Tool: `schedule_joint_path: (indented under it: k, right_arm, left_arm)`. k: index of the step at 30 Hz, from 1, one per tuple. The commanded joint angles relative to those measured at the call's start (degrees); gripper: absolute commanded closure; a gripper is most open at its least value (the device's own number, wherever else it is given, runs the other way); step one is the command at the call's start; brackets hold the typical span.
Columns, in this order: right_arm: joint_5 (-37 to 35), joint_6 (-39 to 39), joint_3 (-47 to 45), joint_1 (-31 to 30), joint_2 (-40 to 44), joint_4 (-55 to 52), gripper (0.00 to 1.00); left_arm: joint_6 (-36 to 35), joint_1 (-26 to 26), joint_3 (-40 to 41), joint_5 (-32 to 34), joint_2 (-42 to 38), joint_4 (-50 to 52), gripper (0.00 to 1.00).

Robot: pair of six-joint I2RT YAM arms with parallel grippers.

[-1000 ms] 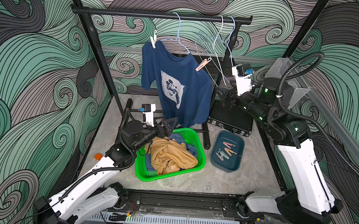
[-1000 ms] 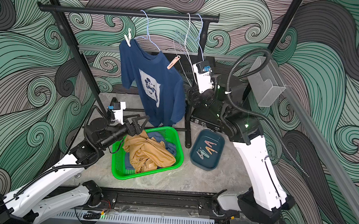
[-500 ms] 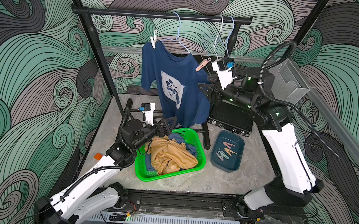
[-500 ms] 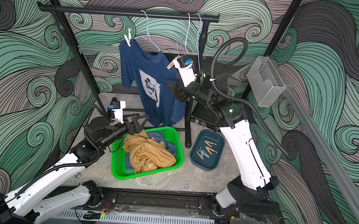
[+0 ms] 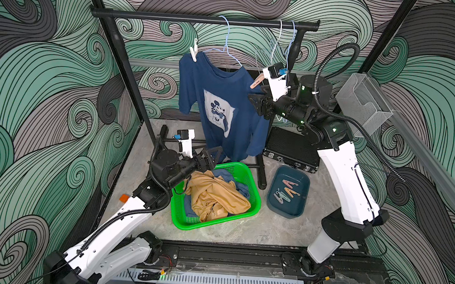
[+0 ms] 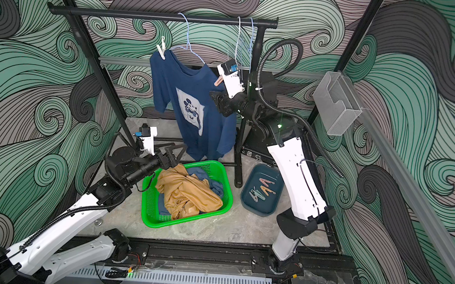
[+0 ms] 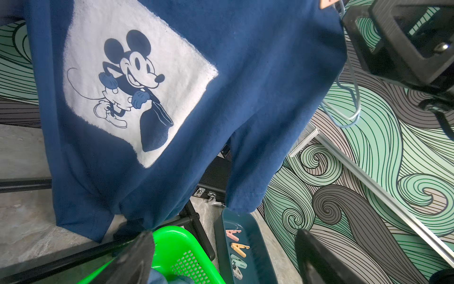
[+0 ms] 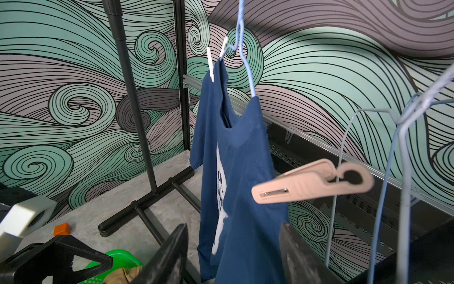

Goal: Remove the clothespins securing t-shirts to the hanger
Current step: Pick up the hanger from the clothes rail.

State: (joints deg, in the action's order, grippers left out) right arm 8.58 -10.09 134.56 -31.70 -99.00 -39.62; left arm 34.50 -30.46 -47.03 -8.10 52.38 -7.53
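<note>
Clothespins, six counted. Two are on the hanger: a white clothespin at one shoulder of the navy t-shirt and a peach clothespin at the other. Four lie loose in the dark tray on the floor. The mustard t-shirt and the blue t-shirt are heaped in the green basket, and two bare hangers are left on the rail. Change noted: a second ago the right gripper stood back beyond the rail's post, well apart from the shirt. It has since swung in and now sits just below the peach clothespin. In the right wrist view its jaws are apart with the peg above the gap, not touching either finger, so nothing is held. The left gripper is unchanged, jaws wide apart and empty, high above the basket near the navy hem. Judgement: two shirts appear finished, and the step in hand is the approach to the fifth peg. The next move calls for a short rise so the fingers can squeeze the peg's tail. The white clothespin would be last.
</note>
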Motion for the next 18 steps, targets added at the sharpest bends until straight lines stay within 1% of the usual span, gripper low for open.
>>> schedule_joint_path:
  k: [1, 6, 11, 18]
  right_arm:
    - [-0.9, 0.0, 0.6, 0.7, -0.3, 1.5, 0.39]
    - [0.0, 0.0, -0.6, 1.0, 0.9, 2.0, 0.36]
    - [-1.7, -1.5, -2.9, 1.0, 3.4, 2.7, 0.33]
    - [-1.1, -2.2, -5.1, 1.4, 5.4, 2.8, 0.32]
  left_arm:
    - [0.9, 0.6, -1.9, -1.0, 0.3, -2.2, 0.11]
    - [1.1, 0.7, -1.8, -1.1, 0.3, -2.2, 0.11]
    - [1.5, 0.8, -1.4, -1.3, 0.5, -2.9, 0.11]
    - [1.8, 0.8, -1.4, -1.6, 0.9, -3.4, 0.11]
